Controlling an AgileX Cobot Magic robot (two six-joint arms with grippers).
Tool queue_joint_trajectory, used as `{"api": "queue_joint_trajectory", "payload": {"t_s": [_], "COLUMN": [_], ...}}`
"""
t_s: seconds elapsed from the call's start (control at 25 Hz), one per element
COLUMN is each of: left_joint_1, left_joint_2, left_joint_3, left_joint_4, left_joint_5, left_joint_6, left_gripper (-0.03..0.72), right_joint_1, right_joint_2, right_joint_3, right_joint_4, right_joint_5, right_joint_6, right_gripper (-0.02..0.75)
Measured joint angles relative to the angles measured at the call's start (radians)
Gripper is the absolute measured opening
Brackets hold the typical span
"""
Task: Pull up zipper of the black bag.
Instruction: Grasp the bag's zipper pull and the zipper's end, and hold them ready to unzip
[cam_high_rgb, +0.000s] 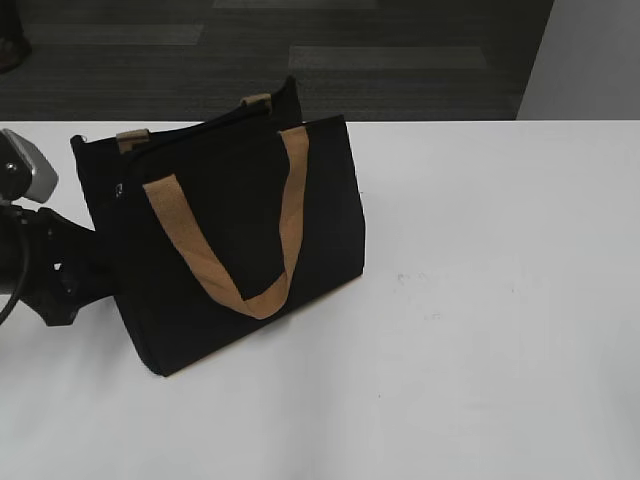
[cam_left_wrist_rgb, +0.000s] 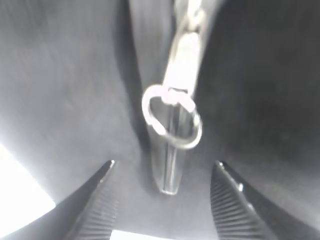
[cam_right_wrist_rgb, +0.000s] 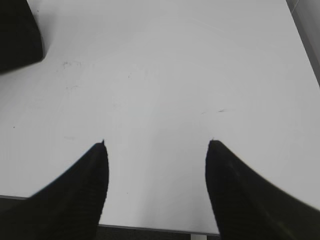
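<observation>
The black bag (cam_high_rgb: 250, 240) stands on the white surface (cam_high_rgb: 500, 300), left of the middle, with one tan handle (cam_high_rgb: 240, 270) hanging down its near face. At its left end the left pincer (cam_left_wrist_rgb: 162, 170) is spread, its two ribbed tips either side of the zipper (cam_left_wrist_rgb: 172, 120), whose silver pull tab and ring lie blurred between them, not gripped. The right pincer (cam_right_wrist_rgb: 156, 150) hangs spread over bare surface, to the right of the bag.
</observation>
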Motion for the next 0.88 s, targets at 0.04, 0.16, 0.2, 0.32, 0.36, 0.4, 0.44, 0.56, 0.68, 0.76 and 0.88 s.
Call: {"api": "queue_joint_trajectory", "payload": {"t_s": [0.04,0.16,0.2,0.32,0.36,0.4,0.44,0.56,0.68,0.76,0.88], "left_joint_1": [0.000,0.001,0.001,0.001,0.001,0.001,0.001,0.001,0.001,0.001,0.001], "left_joint_2": [0.007,0.022,0.028,0.034,0.034,0.034,0.034,0.034,0.034,0.032,-0.005], "left_joint_3": [0.000,0.000,0.000,0.000,0.000,0.000,-0.002,-0.008,-0.008,-0.008,-0.008], "left_joint_4": [0.000,0.000,0.001,0.001,0.001,0.001,0.001,0.001,0.001,0.001,0.001], "left_joint_5": [-0.001,-0.002,-0.002,0.004,0.008,0.013,0.015,0.015,0.015,0.015,0.015], "left_joint_6": [0.000,0.000,0.000,0.000,0.000,0.000,0.000,-0.009,-0.031,-0.050,-0.060], "left_gripper": [0.435,0.405,0.387,0.293,0.251,0.207,0.164,0.048,0.032,0.032,0.032], "right_joint_1": [0.000,0.000,0.000,0.000,0.000,0.000,0.000,0.000,0.000,0.000,0.000], "right_joint_2": [0.000,0.000,0.000,0.000,0.000,0.000,0.000,0.000,0.000,0.000,0.000], "right_joint_3": [0.000,0.000,0.000,0.000,0.000,0.000,0.000,0.000,0.000,0.000,0.000], "right_joint_4": [0.000,0.000,0.000,0.000,0.000,0.000,0.000,0.000,0.000,0.000,0.000], "right_joint_5": [0.000,0.000,0.000,0.000,0.000,0.000,0.000,0.000,0.000,0.000,-0.001], "right_joint_6": [0.000,0.000,0.000,0.000,0.000,0.000,0.000,0.000,0.000,0.000,0.000], "right_gripper": [0.477,0.477,0.477,0.477,0.477,0.477,0.477,0.477,0.477,0.477,0.477]}}
